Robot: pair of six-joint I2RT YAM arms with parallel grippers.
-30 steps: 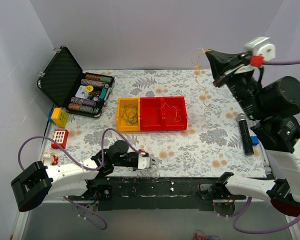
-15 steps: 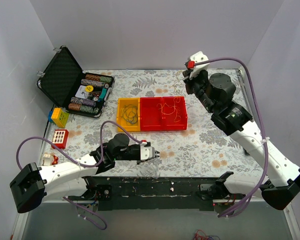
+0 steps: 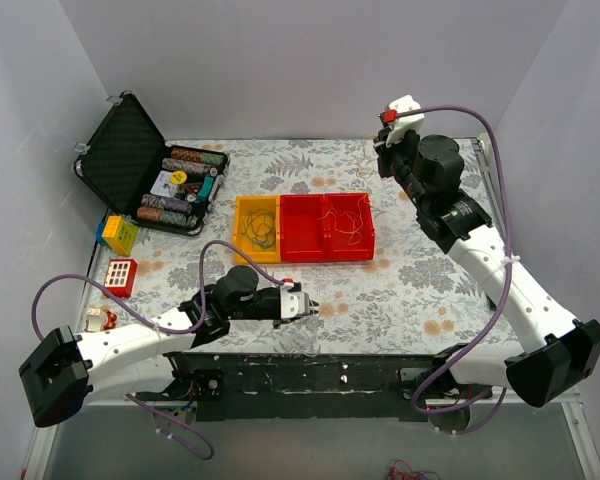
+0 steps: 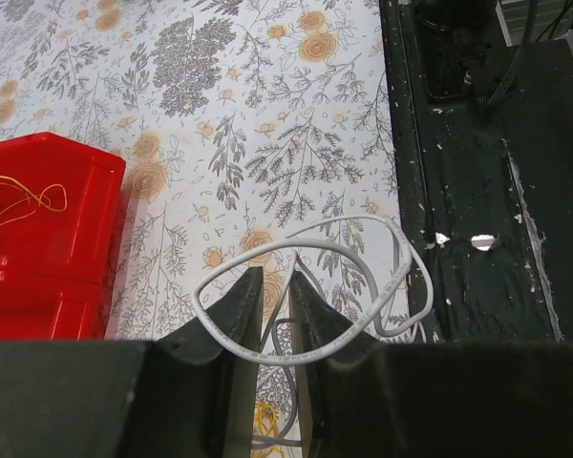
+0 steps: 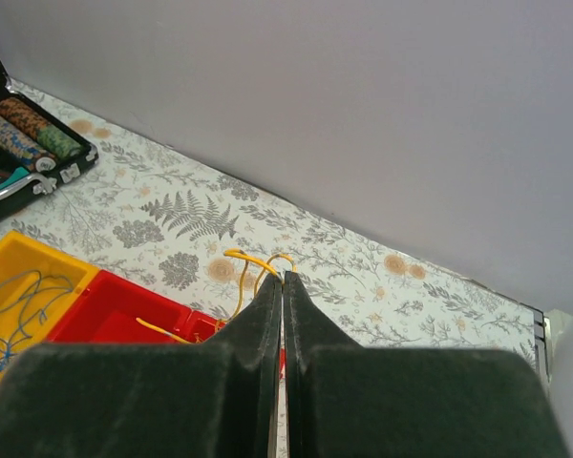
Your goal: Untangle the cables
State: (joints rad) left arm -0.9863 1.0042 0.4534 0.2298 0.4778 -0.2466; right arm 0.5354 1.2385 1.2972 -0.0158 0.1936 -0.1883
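Watching out for: your right hand (image 5: 283, 278) is pinched fully together on a yellow cable (image 5: 249, 256), up in the air near the back wall. A strand that thin can slip out. If its hanging end is snagged in the red bin (image 3: 325, 255), it could drag the other yellow strands out too.
Left side risk: your left hand (image 4: 275, 279) sits low at the near edge of the table (image 3: 420, 290). Its jaws are nearly together and, as far as I can tell, clamped on a white cable (image 4: 402, 277). The loop sprawls toward the black rail (image 4: 477, 191), so it might catch there on a pull.
Not sure about: a bit of yellow wire peeks out under the left fingers. Can't tell if it's wound into the white one.
Cables: hair-thin and springy, and they hold their curls. The white one looks plastic-sheathed and a bit stiffer.
Bins: hard glossy plastic and boxy, the red one divided into compartments. The yellow bin (image 5: 48, 263) holds a loose blue cable (image 5: 19, 305) scribble.
Table cover: flat, matte, floral print.
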